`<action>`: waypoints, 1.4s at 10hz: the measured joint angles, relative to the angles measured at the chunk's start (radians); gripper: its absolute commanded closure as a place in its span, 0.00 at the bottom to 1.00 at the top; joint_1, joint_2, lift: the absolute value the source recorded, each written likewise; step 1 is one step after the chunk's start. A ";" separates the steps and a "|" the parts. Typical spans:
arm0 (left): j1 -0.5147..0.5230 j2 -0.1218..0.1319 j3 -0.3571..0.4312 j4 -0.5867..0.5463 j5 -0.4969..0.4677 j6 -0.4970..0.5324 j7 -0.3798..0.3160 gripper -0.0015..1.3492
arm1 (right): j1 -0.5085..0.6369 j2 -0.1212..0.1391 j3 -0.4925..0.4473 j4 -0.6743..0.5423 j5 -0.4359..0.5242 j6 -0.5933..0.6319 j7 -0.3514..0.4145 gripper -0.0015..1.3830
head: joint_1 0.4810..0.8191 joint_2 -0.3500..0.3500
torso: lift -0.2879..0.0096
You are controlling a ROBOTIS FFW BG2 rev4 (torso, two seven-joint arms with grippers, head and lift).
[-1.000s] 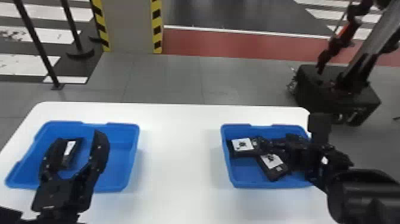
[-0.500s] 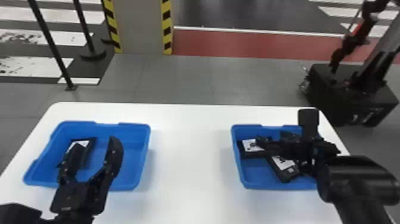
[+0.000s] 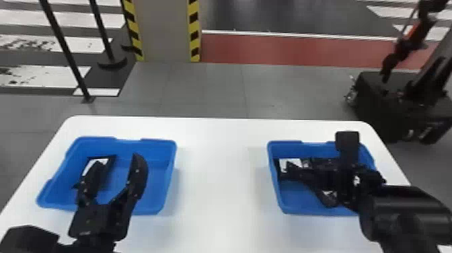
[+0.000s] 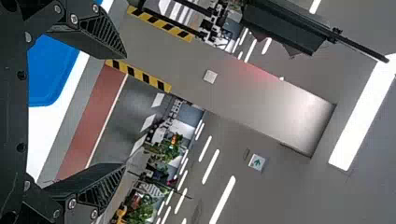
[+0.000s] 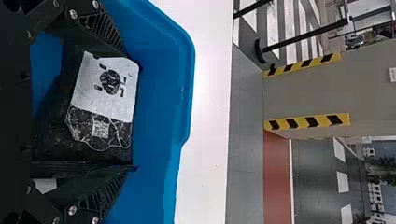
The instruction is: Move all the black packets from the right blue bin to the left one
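Left gripper [image 3: 116, 160]: raised over the left blue bin [image 3: 161, 183], aimed forward from the bottom edge of the head view. Fingers wide apart, nothing between them.

Right gripper [image 3: 296, 168]: lowered into the right blue bin [image 3: 276, 193], arm entering from the right and reaching across to the left. Fingers spread, one at either side of a black packet; whether both touch it, cannot tell.

Black packet [image 5: 109, 88], right bin: lying label upward by the far left corner, under the gripper. White label with dark marks, a small square code beside it. Long axis partly covered, direction cannot tell.

Label patch [image 5: 45, 185], white: near one right finger, mostly hidden; direction of its packet cannot tell.

Black packet [image 3: 109, 163], left bin: toward the left side, partly behind a left finger. Long axis runs far to near, near end slanting left; white label uppermost.

Table [image 3: 215, 188]: white, smooth, rounded far corners, both bins upon it, well apart.

Room: grey tiled floor [image 3: 205, 91]; pale column [image 3: 164, 30] edged in yellow and black stripes; red floor strip [image 3: 286, 48]; dark posts [image 3: 64, 43] at left; dark wheeled machine [image 3: 390, 101] at right; long ceiling light [image 4: 362, 116].
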 measured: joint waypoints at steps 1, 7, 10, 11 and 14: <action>-0.002 0.000 -0.001 0.000 0.000 0.005 -0.001 0.16 | 0.003 0.003 0.000 0.000 0.007 0.014 -0.005 0.12 | 0.63 0.45 | 0.60; -0.005 0.000 -0.003 0.000 0.010 0.029 -0.005 0.16 | 0.083 0.012 0.011 -0.108 -0.037 0.044 -0.036 0.84 | 0.63 0.47 | 0.60; 0.000 0.000 -0.003 0.000 0.021 0.027 -0.005 0.16 | 0.221 0.011 -0.006 -0.327 -0.095 0.081 -0.051 0.85 | 0.63 0.49 | 0.60; 0.002 0.000 -0.003 0.000 0.025 0.027 -0.005 0.16 | 0.257 0.010 -0.016 -0.383 -0.105 0.091 -0.061 0.85 | 0.63 0.48 | 0.60; 0.003 0.000 -0.007 0.000 0.036 0.026 -0.005 0.16 | 0.331 -0.010 -0.023 -0.502 -0.171 0.151 -0.061 0.85 | 0.63 0.49 | 0.60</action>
